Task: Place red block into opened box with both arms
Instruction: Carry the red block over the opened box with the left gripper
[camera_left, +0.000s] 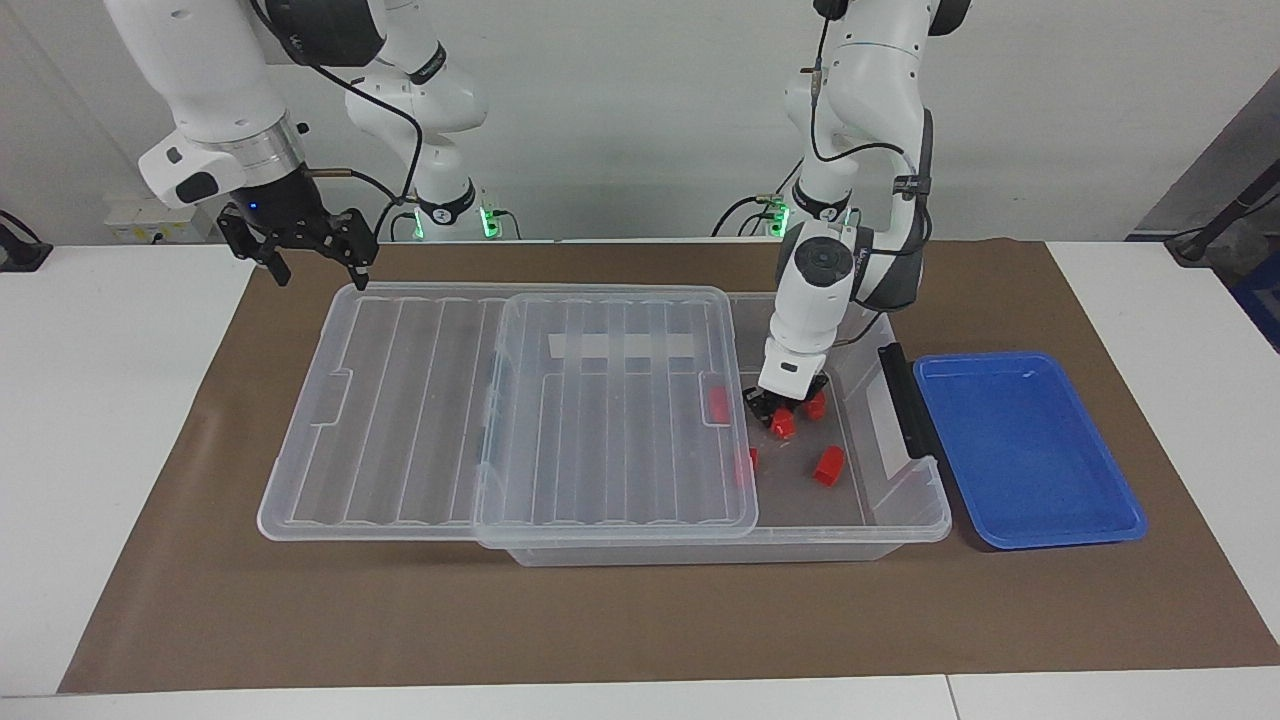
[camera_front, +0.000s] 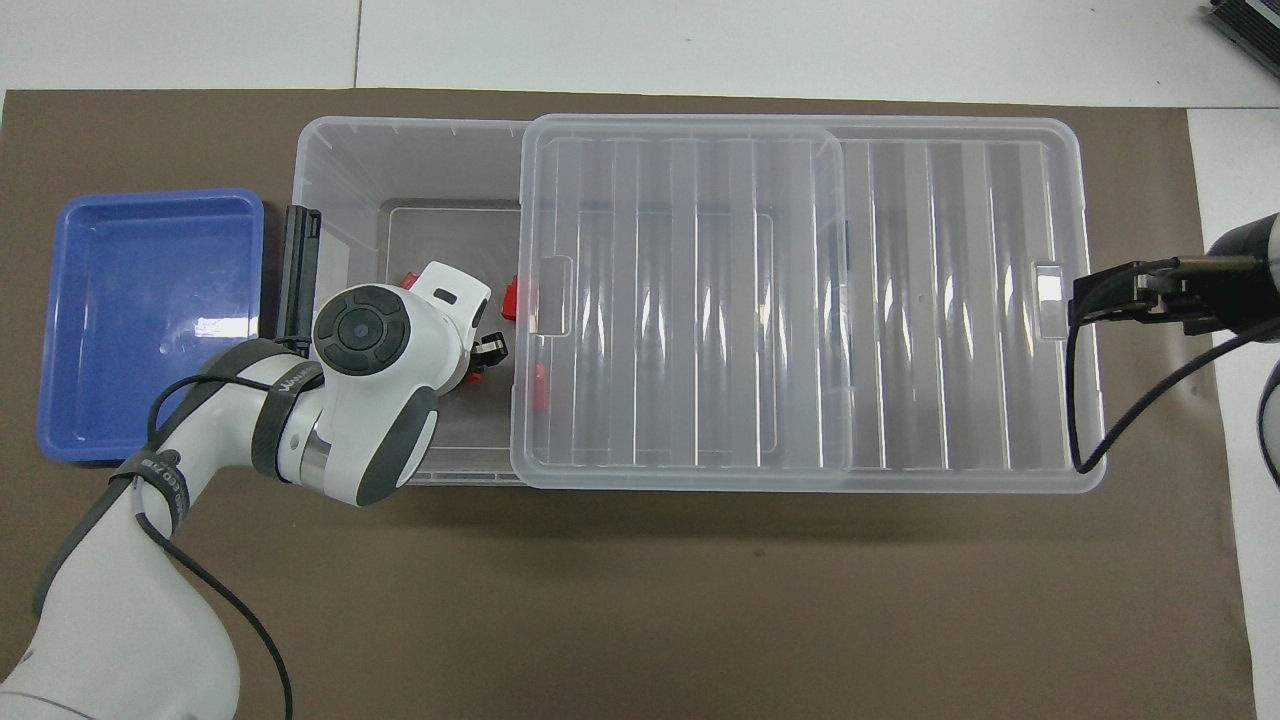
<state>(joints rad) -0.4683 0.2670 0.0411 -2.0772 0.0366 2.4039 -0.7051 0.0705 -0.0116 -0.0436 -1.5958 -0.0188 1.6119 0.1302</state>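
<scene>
The clear box (camera_left: 900, 525) (camera_front: 400, 130) lies on the brown mat. Its ribbed lid (camera_left: 450, 420) (camera_front: 800, 300) is slid toward the right arm's end, so the end by the left arm stands uncovered. My left gripper (camera_left: 778, 415) (camera_front: 482, 360) reaches down into that gap, shut on a red block (camera_left: 785, 427) low inside the box. Several other red blocks lie on the box floor, one (camera_left: 828, 466) in the open part and one (camera_left: 717, 403) (camera_front: 512, 298) at the lid's edge. My right gripper (camera_left: 320, 275) (camera_front: 1078, 300) hangs open over the lid's end edge, holding nothing.
A shallow blue tray (camera_left: 1030, 450) (camera_front: 150, 320) sits empty beside the box at the left arm's end of the table. The box's black latch (camera_left: 905, 400) (camera_front: 300, 270) stands between tray and opening. White table surrounds the mat.
</scene>
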